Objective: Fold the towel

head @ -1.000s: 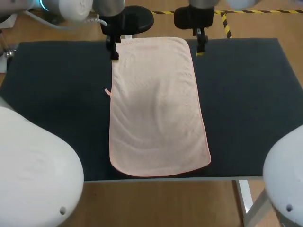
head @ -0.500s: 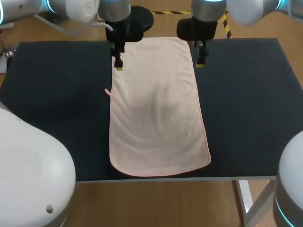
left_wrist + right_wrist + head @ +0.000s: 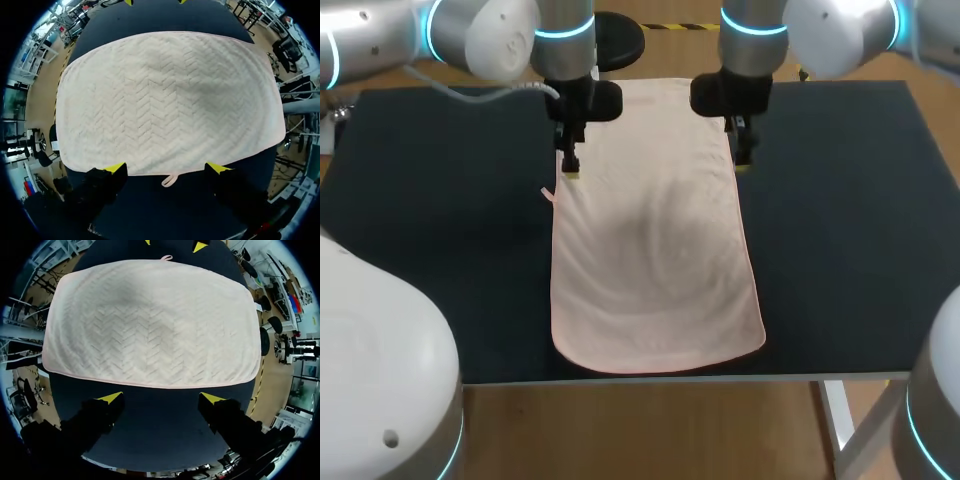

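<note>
The left gripper (image 3: 166,168) is spread wide, its tips at the towel's (image 3: 170,100) long edge, the hanging loop (image 3: 170,179) between them. The right gripper (image 3: 161,398) gapes likewise over the bare table (image 3: 160,430), just short of the opposite edge. In the head view neither spread shows, and the wrists hide the towel's far corners.

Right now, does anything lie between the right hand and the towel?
No. In the right wrist view, only a bare strip of dark table separates the open right hand from the edge of the towel.
</note>
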Controlling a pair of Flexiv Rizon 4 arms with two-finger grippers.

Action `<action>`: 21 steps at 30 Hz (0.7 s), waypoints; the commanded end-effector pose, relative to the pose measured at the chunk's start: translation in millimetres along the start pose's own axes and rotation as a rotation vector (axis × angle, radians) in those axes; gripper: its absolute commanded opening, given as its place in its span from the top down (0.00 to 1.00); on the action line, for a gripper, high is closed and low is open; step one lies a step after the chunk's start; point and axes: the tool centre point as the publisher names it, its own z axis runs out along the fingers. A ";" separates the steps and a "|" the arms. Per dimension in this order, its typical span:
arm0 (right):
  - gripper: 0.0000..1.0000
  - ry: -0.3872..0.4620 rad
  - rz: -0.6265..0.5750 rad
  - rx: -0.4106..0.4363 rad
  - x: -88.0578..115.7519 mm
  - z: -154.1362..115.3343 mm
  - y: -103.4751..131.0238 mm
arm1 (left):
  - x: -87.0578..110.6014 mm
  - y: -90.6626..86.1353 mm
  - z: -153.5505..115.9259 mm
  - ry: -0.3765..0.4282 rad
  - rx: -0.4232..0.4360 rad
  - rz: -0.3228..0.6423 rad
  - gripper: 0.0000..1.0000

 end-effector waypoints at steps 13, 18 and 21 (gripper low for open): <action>0.00 0.081 0.013 -0.014 -16.0 56.1 12.3 | -14.7 4.6 40.8 0.016 0.033 -0.002 0.00; 0.00 0.093 0.011 -0.002 -18.3 64.2 10.3 | -13.7 7.8 52.0 0.033 0.026 0.006 0.00; 0.00 0.100 0.010 0.003 -19.2 67.8 8.9 | -13.8 10.4 54.3 0.039 0.032 -0.008 0.00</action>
